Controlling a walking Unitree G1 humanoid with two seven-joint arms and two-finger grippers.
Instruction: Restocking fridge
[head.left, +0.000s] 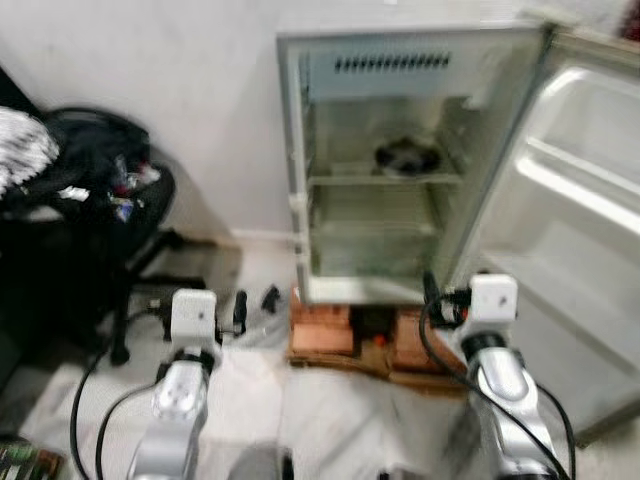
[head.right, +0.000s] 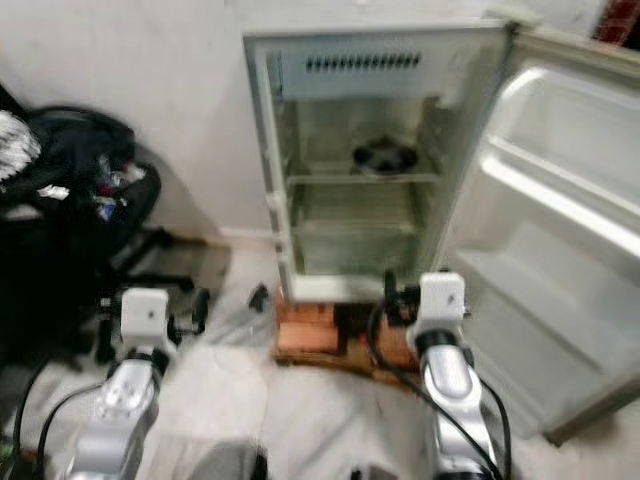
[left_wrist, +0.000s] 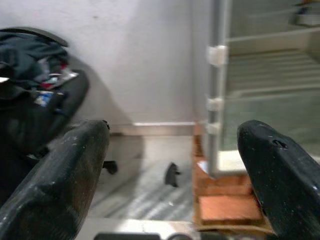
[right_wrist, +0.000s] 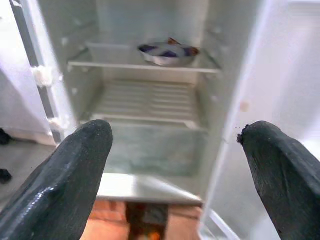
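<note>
a black office chair (head.left: 95, 215) piled with dark clothes and oddments stands by the white wall (head.left: 200, 90), its wheeled base on the pale floor (head.left: 260, 395). a stack of red bricks (head.left: 322, 332) lies on a board on the floor, and a small black piece (left_wrist: 172, 174) lies near them.

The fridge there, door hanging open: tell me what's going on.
The robot stands facing a small fridge set on bricks, its door swung wide open. Both grippers are raised in front of it, open and empty: the left gripper points at the fridge's left edge, the right gripper straight into the compartment. Inside, a single bowl sits on the upper shelf; the shelf below is bare. Nothing is being carried.
</note>
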